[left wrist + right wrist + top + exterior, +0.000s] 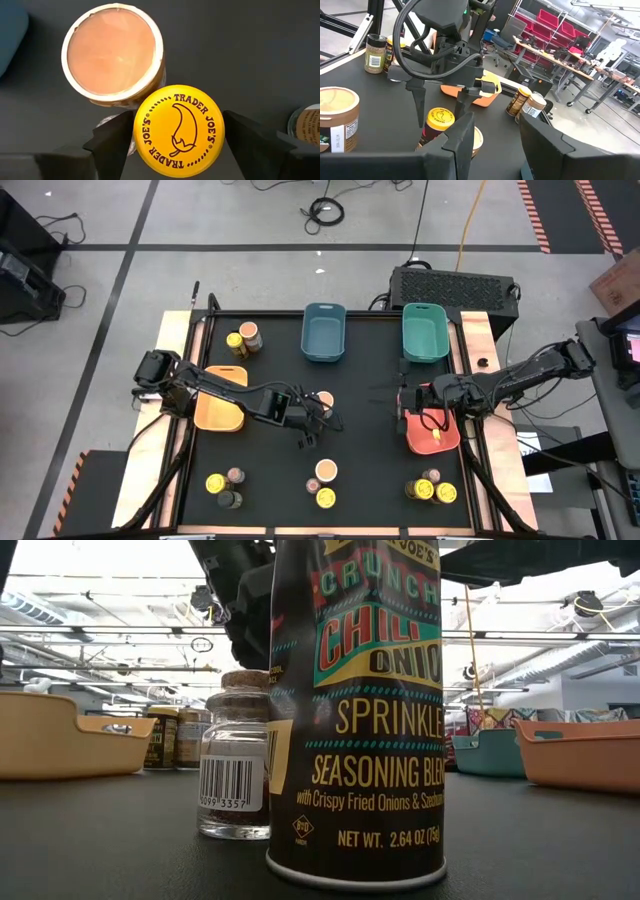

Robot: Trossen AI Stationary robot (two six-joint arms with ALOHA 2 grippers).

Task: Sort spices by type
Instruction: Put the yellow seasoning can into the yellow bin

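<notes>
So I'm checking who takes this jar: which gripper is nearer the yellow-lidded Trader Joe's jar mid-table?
Left. The left gripper straddles the yellow-lidded jar, one finger on each side. The right gripper hangs off to its right, by the red bin.

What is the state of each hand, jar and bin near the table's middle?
Left hand: open, astride the yellow-lidded jar.
Right hand: open, empty.
Yellow-lidded jar: upright, lid on.
Peach-topped jar: upright, sealed, beside it.
Blue bin: empty.
Teal bin: empty.
</notes>
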